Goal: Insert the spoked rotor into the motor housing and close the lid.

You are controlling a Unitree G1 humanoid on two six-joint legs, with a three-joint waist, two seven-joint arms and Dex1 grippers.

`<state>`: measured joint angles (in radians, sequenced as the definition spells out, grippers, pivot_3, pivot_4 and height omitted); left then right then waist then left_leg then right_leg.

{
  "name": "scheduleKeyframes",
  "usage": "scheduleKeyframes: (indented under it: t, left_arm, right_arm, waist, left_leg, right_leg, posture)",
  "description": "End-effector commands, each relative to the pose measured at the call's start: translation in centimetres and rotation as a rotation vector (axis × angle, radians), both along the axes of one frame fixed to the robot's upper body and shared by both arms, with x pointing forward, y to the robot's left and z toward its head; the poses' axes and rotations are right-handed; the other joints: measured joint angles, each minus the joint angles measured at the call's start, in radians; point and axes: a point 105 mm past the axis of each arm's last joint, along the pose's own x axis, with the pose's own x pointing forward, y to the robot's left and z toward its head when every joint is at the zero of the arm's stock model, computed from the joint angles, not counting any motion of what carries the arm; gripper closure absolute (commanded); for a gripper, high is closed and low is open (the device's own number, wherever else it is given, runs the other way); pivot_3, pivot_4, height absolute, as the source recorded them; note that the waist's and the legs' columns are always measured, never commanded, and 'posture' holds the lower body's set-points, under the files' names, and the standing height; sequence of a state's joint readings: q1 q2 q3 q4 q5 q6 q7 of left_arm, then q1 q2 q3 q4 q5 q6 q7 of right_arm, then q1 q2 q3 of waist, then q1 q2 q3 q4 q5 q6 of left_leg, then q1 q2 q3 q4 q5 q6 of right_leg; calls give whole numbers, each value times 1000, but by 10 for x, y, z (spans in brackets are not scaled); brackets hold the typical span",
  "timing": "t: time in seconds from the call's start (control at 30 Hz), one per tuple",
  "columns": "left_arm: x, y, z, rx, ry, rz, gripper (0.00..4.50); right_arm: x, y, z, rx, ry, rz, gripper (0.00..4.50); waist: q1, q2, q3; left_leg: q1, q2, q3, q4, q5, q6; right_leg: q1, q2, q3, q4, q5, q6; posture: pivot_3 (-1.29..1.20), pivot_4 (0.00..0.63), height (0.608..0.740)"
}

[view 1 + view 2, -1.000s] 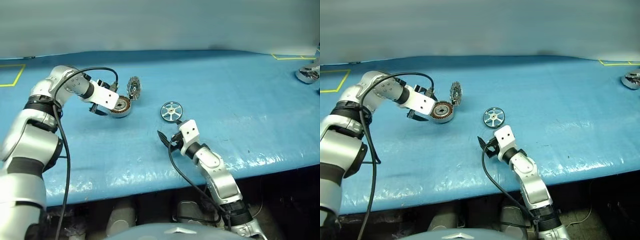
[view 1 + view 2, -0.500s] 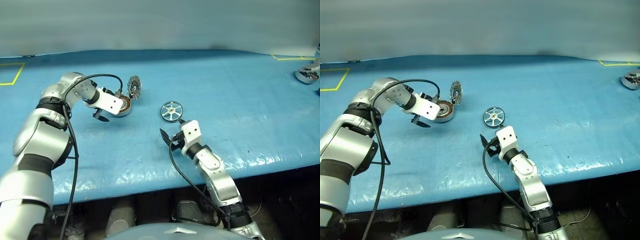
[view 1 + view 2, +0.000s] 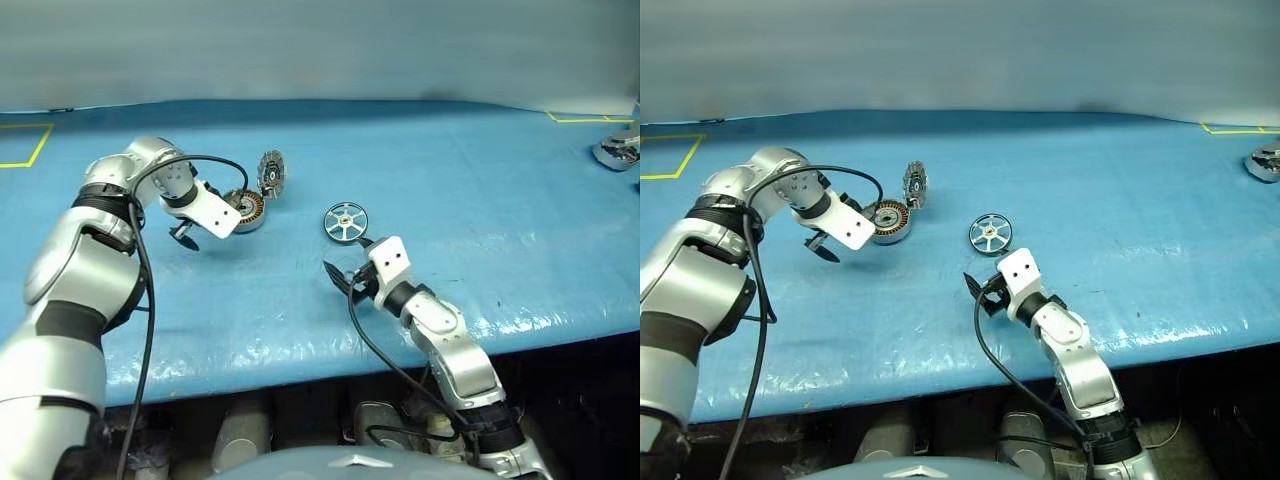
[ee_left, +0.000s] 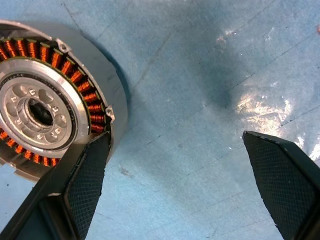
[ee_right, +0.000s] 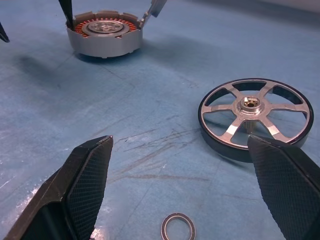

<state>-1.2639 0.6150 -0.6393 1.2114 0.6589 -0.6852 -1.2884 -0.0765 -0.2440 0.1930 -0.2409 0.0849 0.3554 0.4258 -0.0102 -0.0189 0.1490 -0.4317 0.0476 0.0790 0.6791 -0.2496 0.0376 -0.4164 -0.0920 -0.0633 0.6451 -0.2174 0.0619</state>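
Head overview; close wrist views.

- We take this for a robotics lab or test workshop: the wide worktop (image 3: pixel 470 190) is covered edge to edge with a glossy, wrinkled blue plastic sheet, not household furniture.
- We see yellow tape lines (image 3: pixel 30 150) marking square zones at its far left and far right corners.
- Bare motor parts lie loose on it: a round silver-rimmed motor housing with copper-brown windings (image 4: pixel 45 107), a shiny six-spoked silver rotor wheel (image 5: pixel 255 117), and a small flat metal washer ring (image 5: pixel 178 226).
- A plain grey-blue wall (image 3: pixel 320 45) runs behind the far edge.
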Motion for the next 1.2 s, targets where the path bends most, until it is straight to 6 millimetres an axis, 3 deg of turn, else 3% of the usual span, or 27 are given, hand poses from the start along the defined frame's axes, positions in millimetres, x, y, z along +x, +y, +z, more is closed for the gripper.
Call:
scheduleKeyframes:
  t: [0.03, 0.2, 0.6, 0.9, 1.2]
  left_arm:
    - [9, -15, 21, 4, -69, -44, 4]
    - [13, -22, 28, 35, -97, -76, 4]
    - [19, -41, 5, 46, -121, -83, 4]
    - [24, -28, 9, 55, -160, -39, 4]
    - [20, -26, -1, 63, -126, -29, 4]
  right_arm:
    - [-5, 9, 13, 7, -27, 60, 13]
    - [-11, 7, 11, -19, -3, 77, 13]
    - [-14, 3, 16, -44, 0, 83, 13]
    - [-17, -3, 9, -55, 25, 59, 13]
    - [-16, -3, 10, -57, 25, 64, 13]
  waist:
    - [0, 0, 0]
    - [0, 0, 0]
    - [0, 0, 0]
    - [0, 0, 0]
    - [1, 0, 0]
  left_leg:
    - [0, 0, 0, 1, 0, 1]
    - [0, 0, -1, 4, -1, 2]
    - [0, 0, -1, 5, -2, 3]
    - [0, 0, -1, 5, -2, 3]
    - [0, -1, -1, 5, -2, 3]
  right_leg:
    - [0, 0, 0, 0, 0, 0]
    - [1, 0, 2, 0, 2, 3]
    - [1, 0, 3, 0, 3, 4]
    - [1, 0, 3, 0, 3, 4]
    - [1, 0, 3, 1, 3, 4]
  posture:
    - [0, 150, 740]
    - [0, 150, 740]
    - [0, 150, 740]
    - [0, 150, 740]
    - [0, 150, 740]
